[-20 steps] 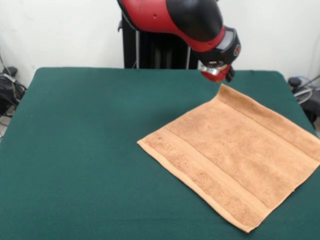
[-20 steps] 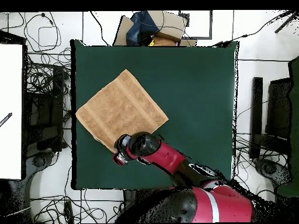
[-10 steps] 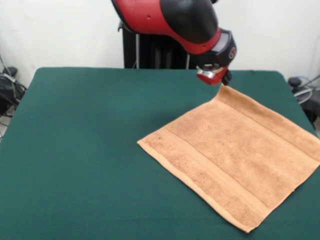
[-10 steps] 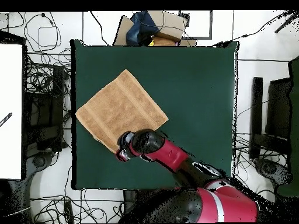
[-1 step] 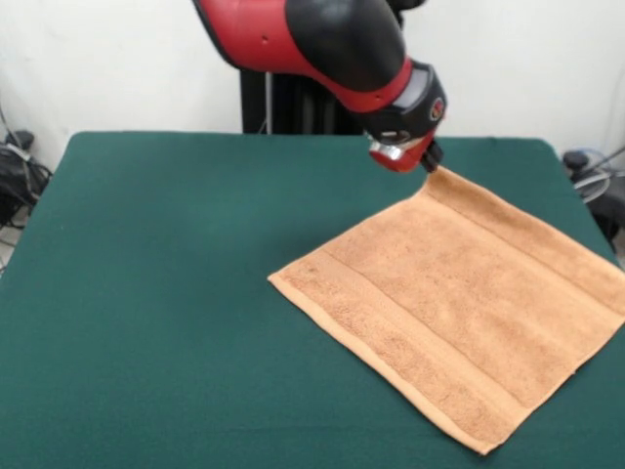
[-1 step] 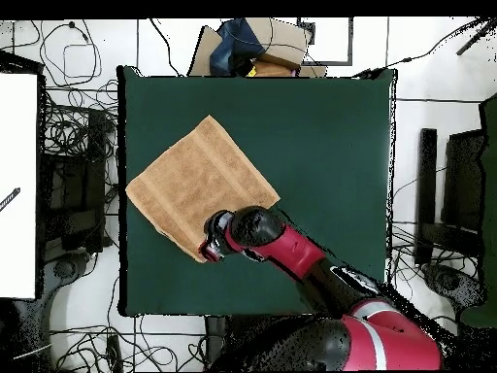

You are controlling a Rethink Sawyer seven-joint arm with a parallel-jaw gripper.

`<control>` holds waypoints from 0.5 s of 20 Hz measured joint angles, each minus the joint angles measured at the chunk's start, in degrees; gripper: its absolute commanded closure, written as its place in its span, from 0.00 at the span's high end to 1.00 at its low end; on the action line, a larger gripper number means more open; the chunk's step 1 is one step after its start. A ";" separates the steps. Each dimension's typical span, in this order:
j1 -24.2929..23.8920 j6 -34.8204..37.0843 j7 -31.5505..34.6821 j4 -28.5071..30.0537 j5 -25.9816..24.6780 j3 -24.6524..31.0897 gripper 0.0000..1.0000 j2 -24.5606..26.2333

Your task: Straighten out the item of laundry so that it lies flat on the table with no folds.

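On the dark green felt-covered table [image 5: 166, 293] we see the orange-brown terry towel [image 5: 459, 303] spread flat near one side edge. The red-and-black arm's gripper [image 5: 400, 156] hovers by its corner; grip state unclear to us.

One towel [image 5: 459, 313], one table [image 5: 156, 293], one arm [image 5: 322, 44]

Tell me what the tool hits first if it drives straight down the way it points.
Probably the towel's far corner, or the green table right beside it; the tool hangs at that corner and depth is unclear.
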 measured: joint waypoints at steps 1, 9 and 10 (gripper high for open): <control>-0.04 0.20 0.00 -0.64 -0.12 -0.21 0.00 0.17; -0.18 0.26 0.00 -4.17 -0.85 -0.79 0.00 2.21; -0.11 0.26 0.00 -4.72 -0.92 -0.93 0.00 2.82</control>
